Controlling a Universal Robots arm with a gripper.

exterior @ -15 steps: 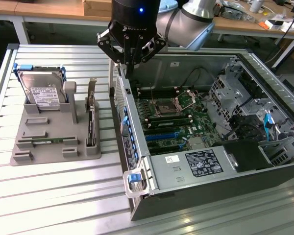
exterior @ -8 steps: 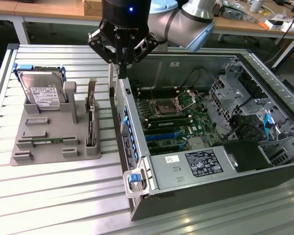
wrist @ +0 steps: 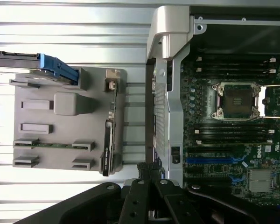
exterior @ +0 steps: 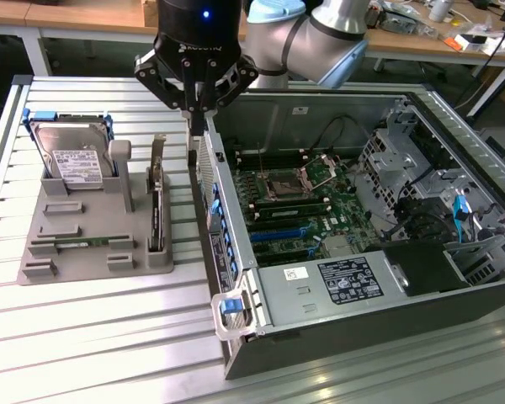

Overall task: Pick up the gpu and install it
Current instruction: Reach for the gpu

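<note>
The gpu, a slim flat black card with a narrow silver-beige metal bracket at one end, stands on its long edge in a slot of the grey plastic holder. It is on the side of the holder nearest to the open grey metal computer case, and it touches only the holder.

The black gripper hangs over the rear wall of the case, just beside the bracket end of the gpu and higher than it. Its fingers are pressed together and grip nothing.

In the same holder, toward the exterior view's left, a silver hard drive with a white label and blue rails stands upright. A rounded grey post rises between it and the gpu. A thin green memory stick stands on its long edge near the front of the holder.

The perforated metal wall of the case stands between the gpu and the green motherboard. On the board I see a square metal processor socket, long black memory slots and blue expansion slots. A silver power supply with a black and white label fills the near corner, with a blue plastic latch beside it. Black cables hang at the far side.

All this rests on a bench of ribbed, shiny aluminium profiles.
</note>
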